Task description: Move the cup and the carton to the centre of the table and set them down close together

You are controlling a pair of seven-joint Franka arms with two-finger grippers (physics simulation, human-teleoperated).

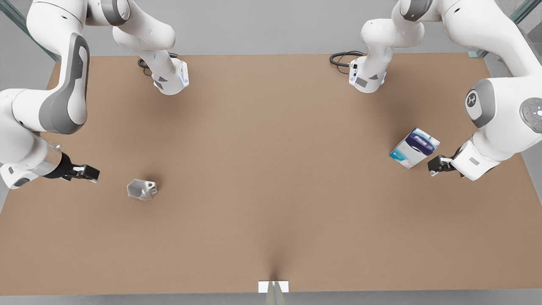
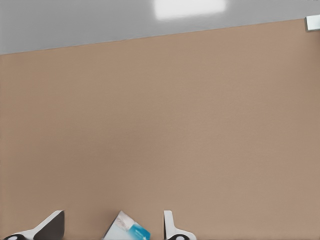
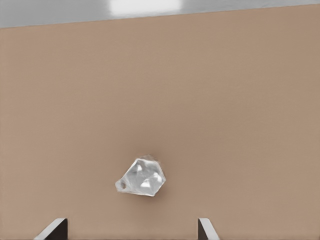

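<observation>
The silver faceted cup [image 1: 142,189] [image 3: 142,176] stands on the brown table [image 1: 271,169] toward the front view's left. My right gripper [image 1: 91,173] [image 3: 132,220] hovers a short way to its left, open, with the cup ahead of the fingers and apart from them. The carton [image 1: 414,148] [image 2: 127,230], navy-faced with white sides and a teal band, sits toward the front view's right. My left gripper [image 1: 436,164] [image 2: 114,214] is just beside the carton's near corner and open; the carton's edge shows between its fingers [image 2: 172,227].
Two arm bases [image 1: 169,78] [image 1: 367,78] stand on the table's far side, each with a black cable [image 1: 345,57] next to it. A small white marker [image 1: 273,286] [image 2: 314,22] sits at the near edge. Bare tabletop stretches between the cup and the carton.
</observation>
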